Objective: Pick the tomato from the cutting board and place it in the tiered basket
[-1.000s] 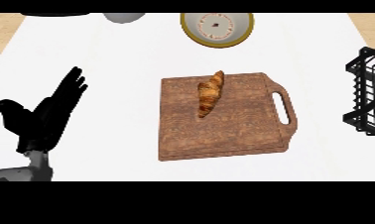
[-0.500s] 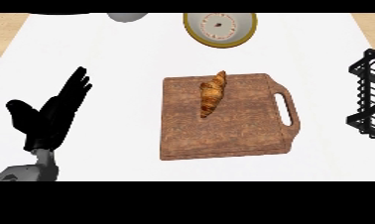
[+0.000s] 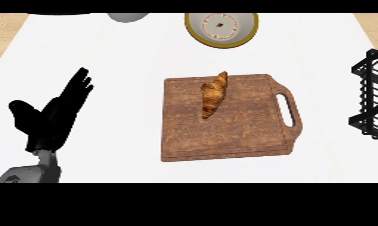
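A brown croissant (image 3: 213, 95) lies on the wooden cutting board (image 3: 244, 130) at the counter's middle; no tomato shows on the board. The black wire tiered basket (image 3: 365, 97) stands at the right edge, partly cut off. My left hand (image 3: 53, 115) is at the lower left, open with fingers straight and pointing up, well left of the board and touching nothing. My right hand is out of view.
A round dish with a yellow rim (image 3: 221, 27) sits behind the board. A grey rounded object (image 3: 128, 17) is at the top edge, left of the dish. White counter (image 3: 118, 70) lies between my left hand and the board.
My left hand has drifted slightly right and up, staying open. The croissant and board have not moved.
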`<action>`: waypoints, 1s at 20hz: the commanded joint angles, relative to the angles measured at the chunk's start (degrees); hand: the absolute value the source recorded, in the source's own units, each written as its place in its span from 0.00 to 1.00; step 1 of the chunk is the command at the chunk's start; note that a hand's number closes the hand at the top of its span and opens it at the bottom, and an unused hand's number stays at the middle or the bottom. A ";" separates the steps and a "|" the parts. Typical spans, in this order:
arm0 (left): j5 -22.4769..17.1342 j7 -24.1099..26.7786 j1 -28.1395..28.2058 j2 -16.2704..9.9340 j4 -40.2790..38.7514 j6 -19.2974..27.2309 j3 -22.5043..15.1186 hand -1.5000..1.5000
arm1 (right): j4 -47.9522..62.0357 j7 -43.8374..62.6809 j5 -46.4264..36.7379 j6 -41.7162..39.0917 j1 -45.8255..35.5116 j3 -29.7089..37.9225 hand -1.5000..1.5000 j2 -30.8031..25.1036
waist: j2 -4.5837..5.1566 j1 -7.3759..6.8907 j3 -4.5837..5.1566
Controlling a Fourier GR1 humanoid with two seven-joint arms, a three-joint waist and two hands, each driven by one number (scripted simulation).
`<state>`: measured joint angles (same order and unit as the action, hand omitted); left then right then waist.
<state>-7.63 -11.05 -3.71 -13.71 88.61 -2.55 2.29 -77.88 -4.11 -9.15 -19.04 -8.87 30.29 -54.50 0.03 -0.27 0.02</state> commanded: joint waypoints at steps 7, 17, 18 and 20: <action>2.18 -1.62 -0.54 2.34 1.90 0.90 -1.11 0.50 | 14.43 -6.90 -12.37 12.14 -11.21 -7.68 1.00 5.05 | 0.19 -0.77 -0.06; -0.12 -3.09 -1.30 0.36 1.87 -1.87 2.15 0.50 | 13.63 -4.27 -11.17 15.92 -15.13 -6.68 0.00 9.76 | 0.04 -0.29 -0.02; 1.58 -0.70 -1.75 1.47 -0.34 -1.40 0.95 0.50 | 13.27 -4.84 -11.47 16.38 -16.06 -7.56 0.00 10.51 | 0.08 -0.25 -0.01; 0.22 -0.67 1.26 -0.63 2.92 -2.97 2.80 0.50 | 15.74 -5.33 -11.01 16.66 -17.35 -6.93 0.00 10.66 | 0.09 -0.77 -0.03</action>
<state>-6.92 -12.81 -4.12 -13.12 90.34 -4.14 3.89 -65.92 -8.93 -19.28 -2.98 -23.10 25.97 -46.16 -0.79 0.00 0.63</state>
